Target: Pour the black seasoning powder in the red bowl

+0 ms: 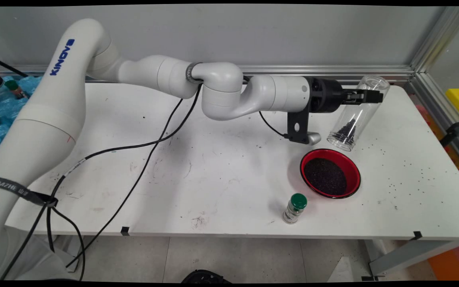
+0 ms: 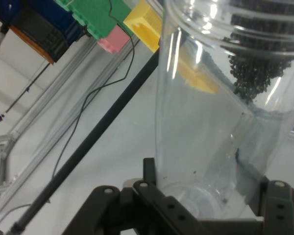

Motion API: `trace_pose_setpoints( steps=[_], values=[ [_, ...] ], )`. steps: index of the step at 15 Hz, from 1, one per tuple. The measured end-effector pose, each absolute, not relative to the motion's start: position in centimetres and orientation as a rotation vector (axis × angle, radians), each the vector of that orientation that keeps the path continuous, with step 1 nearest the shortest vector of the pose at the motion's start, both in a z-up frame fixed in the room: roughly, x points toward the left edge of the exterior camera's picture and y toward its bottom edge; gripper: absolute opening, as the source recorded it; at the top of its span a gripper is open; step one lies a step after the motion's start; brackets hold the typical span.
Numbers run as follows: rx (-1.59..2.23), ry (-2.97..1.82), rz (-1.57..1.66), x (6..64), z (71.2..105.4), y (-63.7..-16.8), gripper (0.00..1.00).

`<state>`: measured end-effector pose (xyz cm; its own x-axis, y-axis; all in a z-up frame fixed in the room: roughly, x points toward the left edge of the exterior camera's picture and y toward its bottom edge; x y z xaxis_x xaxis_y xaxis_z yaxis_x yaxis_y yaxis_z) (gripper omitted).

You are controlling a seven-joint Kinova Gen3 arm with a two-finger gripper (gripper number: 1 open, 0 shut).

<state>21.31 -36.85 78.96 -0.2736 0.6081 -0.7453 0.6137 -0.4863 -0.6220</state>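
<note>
Main view: tool (image 1: 367,96) grips tilted clear jar (image 1: 357,115) — seemingly mouth-down — above red bowl (image 1: 330,173).

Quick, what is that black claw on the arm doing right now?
Gripper: shut on the clear plastic jar, tilted mouth-down, with small black beads inside.

place: robotics lab | evidence: white table (image 1: 221,187), aluminium frame rails (image 1: 428,48), bare wall (image 1: 253,32)

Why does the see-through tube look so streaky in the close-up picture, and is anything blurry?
Hand view: bright glare streaks run down the clear tube held in the gripper, and the coloured blocks behind look soft. Main view: evenly lit, the red bowl and green-capped bottle cast only faint shadows.
</note>
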Motion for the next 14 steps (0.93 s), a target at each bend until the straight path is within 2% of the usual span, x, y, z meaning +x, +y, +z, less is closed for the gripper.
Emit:
trace_pose_setpoints(
  steps=[14],
  values=[
    [1.730,2.000,-1.956,22.5,79.0,-37.6,0.00]
  ],
)
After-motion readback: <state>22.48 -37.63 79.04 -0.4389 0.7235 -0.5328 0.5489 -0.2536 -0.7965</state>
